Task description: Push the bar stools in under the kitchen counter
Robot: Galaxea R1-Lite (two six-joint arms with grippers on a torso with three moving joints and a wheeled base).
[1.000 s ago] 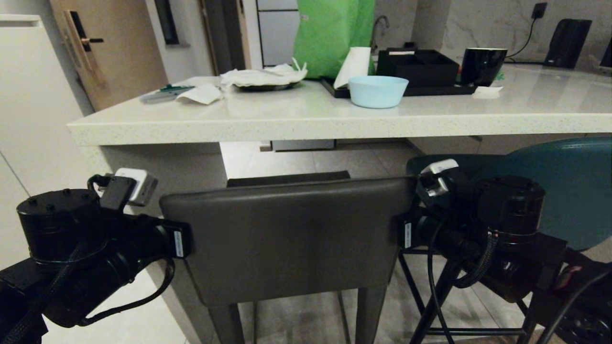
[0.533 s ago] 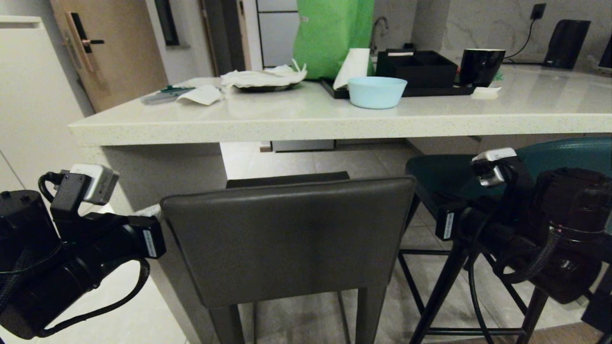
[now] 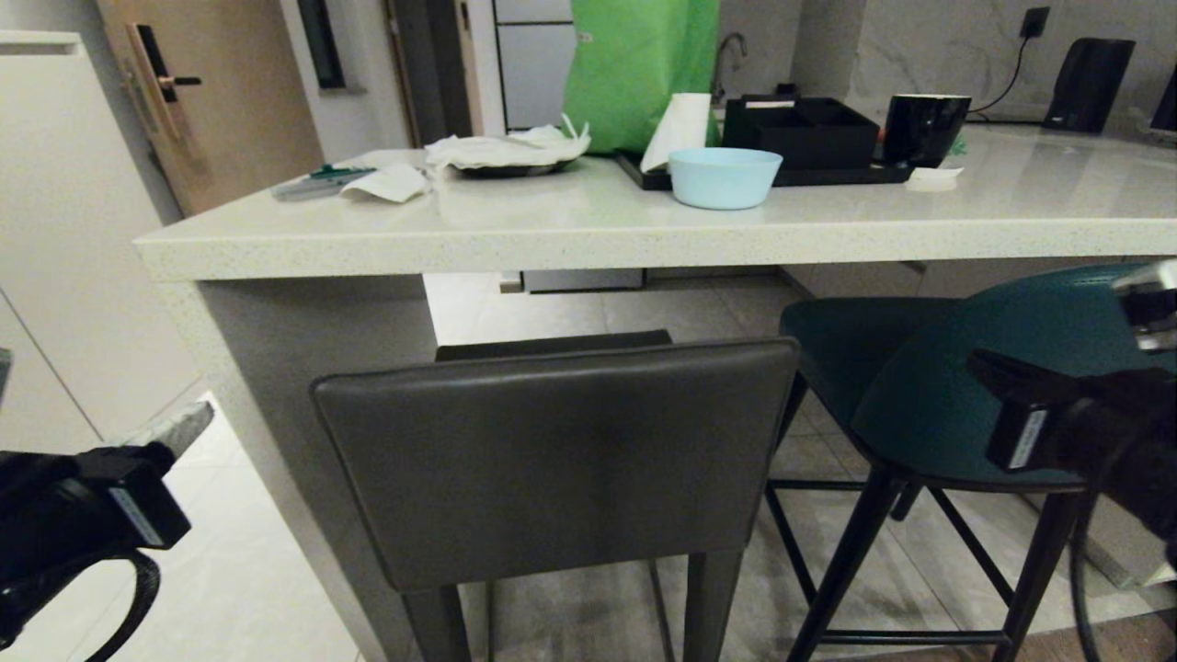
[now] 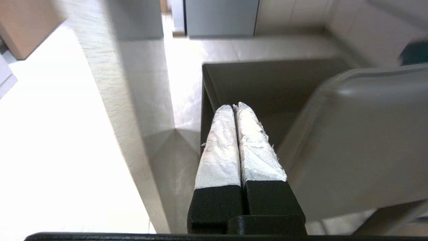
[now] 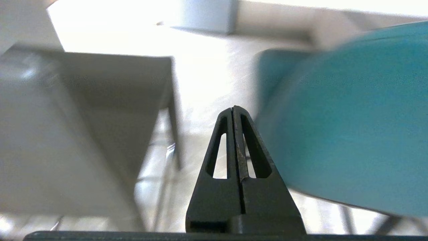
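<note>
Pincers both closed, empty: left pincer [image 4: 235, 108] beside grey stool [image 3: 552, 460], right pincer [image 5: 233, 108] btwn grey stool & teal stool [image 3: 965, 386]. Stools sit partly under table [image 3: 588, 244], prob. closed for pushing.

We've got a speckled off-white counter [image 3: 570, 241] carrying a light blue bowl [image 3: 725, 176], a black tray [image 3: 828, 173] with a black organizer box [image 3: 802, 129] and black mug [image 3: 927, 127], a green bag [image 3: 634, 64], crumpled napkins [image 3: 508, 147], plus a paper roll [image 3: 679, 127]. Both stools [image 3: 552, 460] stand on the tile floor [image 3: 239, 588].
</note>
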